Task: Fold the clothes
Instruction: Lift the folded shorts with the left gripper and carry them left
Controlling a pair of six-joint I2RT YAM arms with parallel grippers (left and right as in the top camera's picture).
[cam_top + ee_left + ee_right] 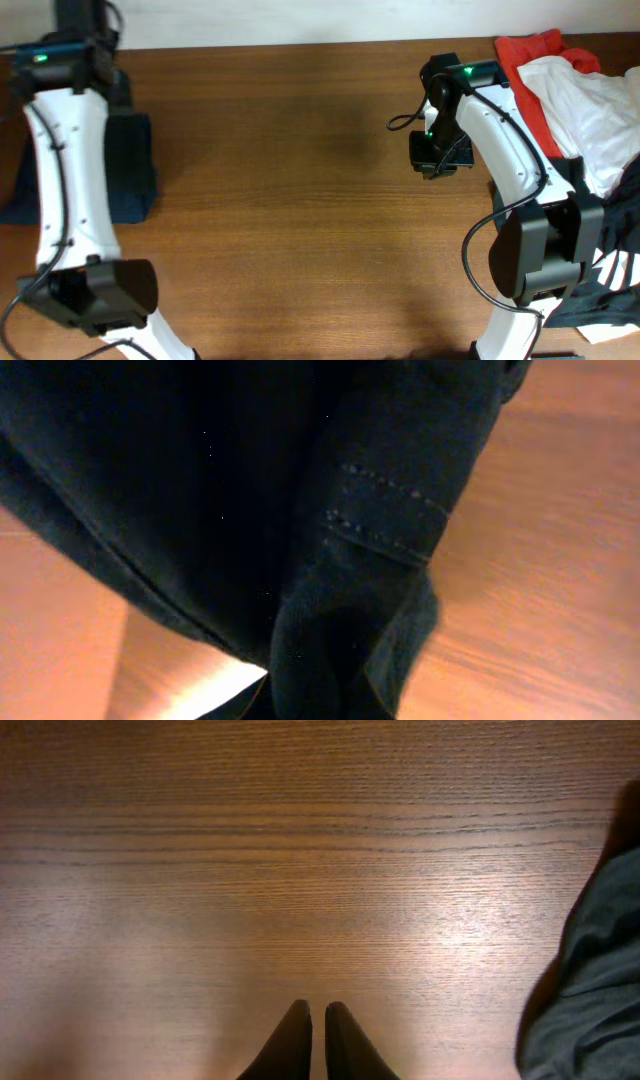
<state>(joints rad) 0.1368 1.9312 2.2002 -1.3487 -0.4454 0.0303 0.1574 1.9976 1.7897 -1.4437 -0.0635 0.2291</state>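
A dark blue garment [133, 165] hangs from my left gripper at the table's left edge, partly under my left arm. In the left wrist view the dark fabric [300, 510] fills most of the frame and bunches down into my left gripper [325, 705], which looks shut on it; the fingertips are hidden by cloth. My right gripper [313, 1040] is shut and empty, hovering over bare wood; in the overhead view it [438, 160] is right of the table's middle. A pile of clothes waits at the right: a red piece [525, 50] and a white one [585, 100].
A dark garment with white stripes [610, 275] hangs at the lower right beside the right arm's base. A grey cloth edge [595, 990] shows at the right of the right wrist view. The wooden table [300, 200] spans the middle.
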